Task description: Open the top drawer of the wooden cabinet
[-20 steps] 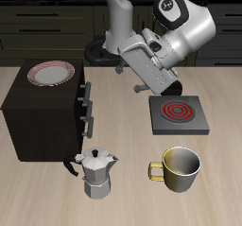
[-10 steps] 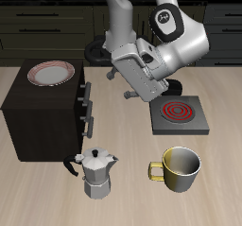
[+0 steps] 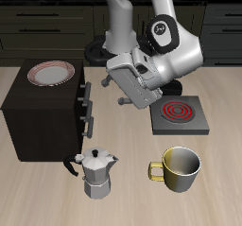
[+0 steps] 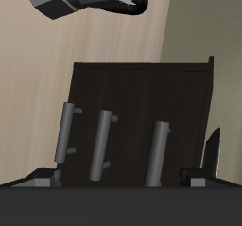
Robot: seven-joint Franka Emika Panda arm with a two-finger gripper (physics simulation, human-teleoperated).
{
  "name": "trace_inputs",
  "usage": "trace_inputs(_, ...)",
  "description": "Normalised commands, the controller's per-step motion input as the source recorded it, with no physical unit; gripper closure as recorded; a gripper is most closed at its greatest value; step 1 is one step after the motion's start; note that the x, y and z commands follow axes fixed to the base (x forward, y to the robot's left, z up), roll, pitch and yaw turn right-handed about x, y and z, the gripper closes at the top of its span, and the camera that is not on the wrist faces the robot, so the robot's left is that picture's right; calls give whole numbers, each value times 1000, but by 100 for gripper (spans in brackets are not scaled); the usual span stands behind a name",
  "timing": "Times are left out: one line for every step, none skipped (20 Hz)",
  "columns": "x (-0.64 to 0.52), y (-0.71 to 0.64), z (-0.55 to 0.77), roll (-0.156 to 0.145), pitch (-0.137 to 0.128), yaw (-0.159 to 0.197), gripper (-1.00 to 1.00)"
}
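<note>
From my remote seat, I sweep the exterior view from its left edge across. First comes the wooden cabinet (image 3: 43, 114), a near-black box on the desk (image 3: 123, 187) with a white plate (image 3: 50, 74) with a reddish rim resting on its top. Its drawer face points toward the middle of the desk, and three small bar handles stand stacked there; the top drawer (image 3: 81, 87) is the uppermost, sitting flush with the two below it, so it is shut. Near the desk's front edge, just beside the cabinet's lower corner, stands a silver moka pot (image 3: 95, 171). Next, above the desk and level with the cabinet's upper part, hangs my claw (image 3: 113, 71), tilted toward the drawer face and apart from the handles. Its fingertips are too small here for me to judge the gap. In the wrist view the cabinet front fills the middle, with the three bar handles side by side; the top drawer's handle (image 4: 66, 132) is untouched, and two dark fingers (image 4: 212, 154) frame the scene wide apart, so the claw is released and holds nothing. Further along the exterior view lie the yellow mug (image 3: 180, 168) near the front edge and the grey stove plate (image 3: 177, 113) with its red coil behind it.
</note>
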Motion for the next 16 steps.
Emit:
trace_inputs(-10, -254, -21, -144, -37, -41, -100)
trace_inputs(49, -245, -105, -11, 53, -27, -100)
trace_inputs(-130, -376, -56, -83, 38, -41, -100)
trace_inputs(-183, -390, -44, -171, -37, -84, -100)
trace_inputs(-13, -261, -207, 25, 75, -3, -100)
trace_inputs(-18, -282, -152, -10, 69, -31, -100)
trace_inputs(-175, -419, -12, -139, -67, -23, -100)
trace_inputs(-69, -280, -95, -22, 13, -5, -100)
trace_inputs(-116, -452, -154, -43, 102, -15, -100)
trace_inputs(-56, -392, -35, -103, -40, 7, -100)
trace_inputs(-57, -506, -89, -44, 27, -11, -100)
trace_inputs(16, -391, -84, -48, 75, -18, -100)
trace_inputs(-11, -147, -11, -55, -8, 1, -100)
trace_inputs(-61, -465, -16, -64, -39, 18, -100)
trace_inputs(38, 88, 2, 0, 0, 0, -100)
trace_inputs(-131, -335, -92, -43, 63, -34, -100)
